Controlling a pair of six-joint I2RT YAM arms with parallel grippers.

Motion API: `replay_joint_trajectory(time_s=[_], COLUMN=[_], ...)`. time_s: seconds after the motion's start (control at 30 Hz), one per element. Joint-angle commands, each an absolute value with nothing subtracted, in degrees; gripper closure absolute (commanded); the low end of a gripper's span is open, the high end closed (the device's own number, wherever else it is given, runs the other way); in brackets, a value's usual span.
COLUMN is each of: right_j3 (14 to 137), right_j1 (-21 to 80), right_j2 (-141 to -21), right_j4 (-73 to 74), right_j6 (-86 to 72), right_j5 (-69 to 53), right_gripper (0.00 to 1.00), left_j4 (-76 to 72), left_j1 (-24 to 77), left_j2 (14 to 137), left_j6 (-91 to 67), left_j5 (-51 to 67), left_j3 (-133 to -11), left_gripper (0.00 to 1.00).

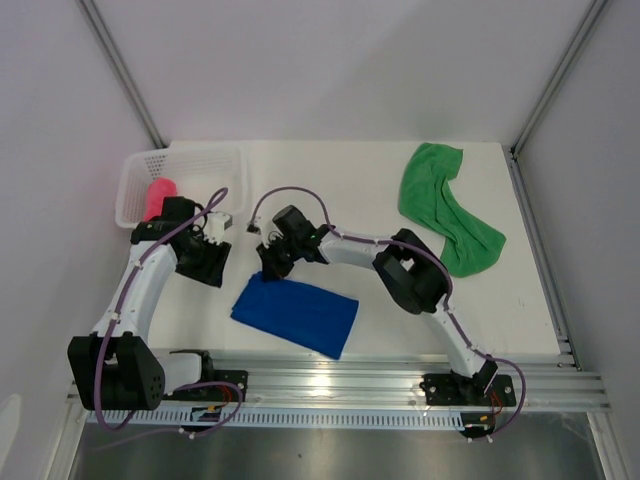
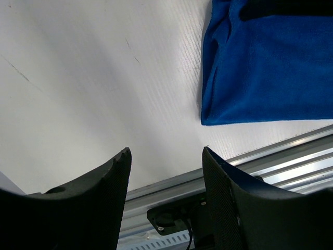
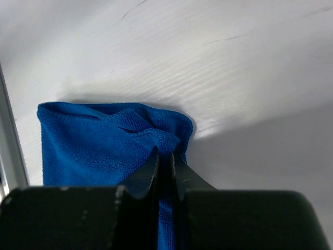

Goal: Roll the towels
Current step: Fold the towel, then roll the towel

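Towel (image 1: 296, 313), royal blue, folded flat on worktop (image 1: 350, 190), its 11 o'clock corner puckered, pinched by right gripper (image 3: 165, 152), left gripper (image 2: 165, 153) spread, empty, at its 10 o'clock

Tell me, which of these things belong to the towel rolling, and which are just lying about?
For the job:
blue towel, pinched in the right gripper
green towel, crumpled at the far right
pink-red towel, far left
left gripper, open and empty

Just there:
white mesh basket, holding the pink-red towel
metal rail along the near edge
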State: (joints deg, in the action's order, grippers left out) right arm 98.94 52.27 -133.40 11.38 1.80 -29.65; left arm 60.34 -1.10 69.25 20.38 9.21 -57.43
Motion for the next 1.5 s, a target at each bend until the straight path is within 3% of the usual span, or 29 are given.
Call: replay_joint_trajectory(time_s=[0.0, 0.33, 0.47, 0.5, 0.63, 0.8, 1.1, 1.37, 1.47], right_j3=[93.2, 71.1, 65.7, 65.7, 68.5, 72.5, 79.0, 76.2, 69.6], right_j1=[47.2, 31.0, 27.3, 27.1, 25.9, 22.4, 19.2, 23.1, 23.3], right_j2=[-131.2, -117.1, -114.0, -114.2, -115.8, -113.5, -112.7, -110.3, -106.7], right_j4=[5.0, -2.6, -2.4, -2.6, -1.1, 3.9, 8.9, 6.4, 0.7], right_j6=[-8.7, -29.7, -32.9, -32.7, -29.1, -24.5, -14.6, -11.9, -15.0], right_j5=[-26.2, -5.7, -1.8, -2.3, -5.7, -6.1, -12.7, -19.8, -21.8], right_gripper=[1.0, 1.0, 0.99, 0.97, 0.66, 0.58, 0.58, 0.64, 0.65], left_j4=[59.7, 61.5, 61.1, 60.6, 57.7, 51.9, 38.9, 32.5, 30.6], left_j1=[-1.6, -0.6, 7.6, 9.4, 23.8, 38.6, 53.5, 55.2, 55.8], left_j2=[68.8, 72.2, 73.9, 74.8, 78.0, 80.4, 82.2, 84.4, 85.3], left_j6=[19.7, 21.5, 22.6, 23.3, 26.3, 38.5, 49.7, 52.6, 53.8], left_j5=[9.9, 16.1, 16.7, 17.0, 17.0, 14.3, 16.1, 12.6, 11.7], left_j3=[-57.7, -61.3, -63.4, -63.9, -66.4, -65.5, -55.6, -49.7, -48.1], left_gripper=[0.4, 0.41, 0.41, 0.41, 0.4, 0.38, 0.27, 0.25, 0.25])
